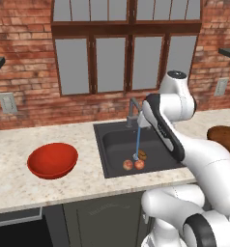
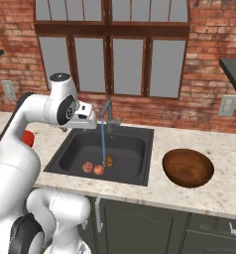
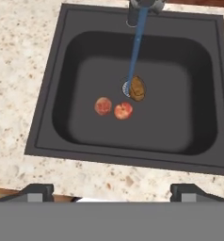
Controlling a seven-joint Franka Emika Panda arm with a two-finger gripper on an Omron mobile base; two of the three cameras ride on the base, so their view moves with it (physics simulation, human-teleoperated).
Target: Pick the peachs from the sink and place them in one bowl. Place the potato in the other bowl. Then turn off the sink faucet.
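Two small reddish peachs (image 3: 103,106) (image 3: 123,111) lie side by side on the floor of the dark sink (image 3: 48,94). The brown potato (image 3: 138,88) rests by the drain, just behind them. Blue water streams from the faucet (image 3: 142,4) onto the drain. High over the sink's near edge hangs my gripper (image 3: 111,192), open and empty. In the left base view the peachs (image 1: 128,165) (image 1: 139,164) and potato (image 1: 142,155) show below the faucet (image 1: 132,112). The red bowl (image 1: 52,160) sits left of the sink and the wooden bowl (image 2: 188,167) right of it.
A speckled stone counter (image 1: 20,183) surrounds the sink. Behind it rise a brick wall and a window (image 2: 110,54). Wall outlets (image 1: 7,102) (image 2: 227,105) flank the sink, and cabinet doors (image 2: 140,228) run below the counter.
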